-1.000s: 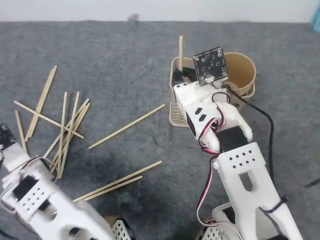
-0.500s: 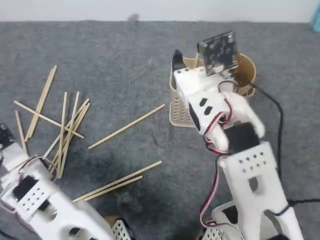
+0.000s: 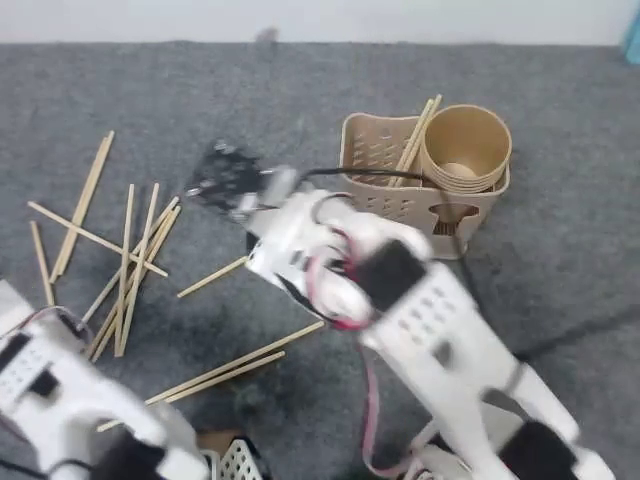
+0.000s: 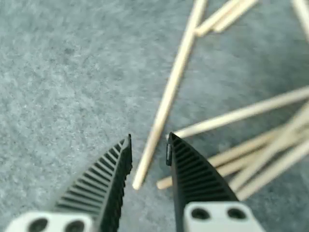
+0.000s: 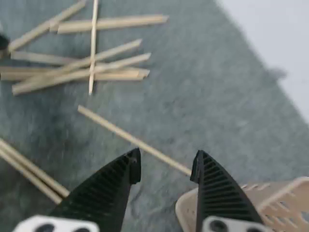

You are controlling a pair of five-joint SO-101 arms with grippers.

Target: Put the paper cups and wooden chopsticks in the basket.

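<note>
The beige basket [image 3: 380, 150] holds stacked paper cups [image 3: 465, 150] and a few wooden chopsticks [image 3: 418, 135]. Several loose chopsticks [image 3: 130, 250] lie scattered at the left. My right arm [image 3: 300, 240] stretches left from the basket over a single chopstick [image 3: 213, 277]. My right gripper [image 5: 166, 157] is open and holds nothing, above that chopstick [image 5: 130, 139], with the basket's corner [image 5: 270, 198] close by. My left gripper [image 4: 148, 145] is open low over the mat, with the end of a chopstick [image 4: 164, 106] between its fingertips.
A pair of chopsticks [image 3: 230, 365] lies near the front middle. My left arm [image 3: 60, 390] sits at the front left corner. The grey mat [image 3: 250, 100] meets a white edge at the back.
My right arm, which held a chopstick upright over the basket, has let it go there and swung left over the mat. My left arm has shifted slightly.
</note>
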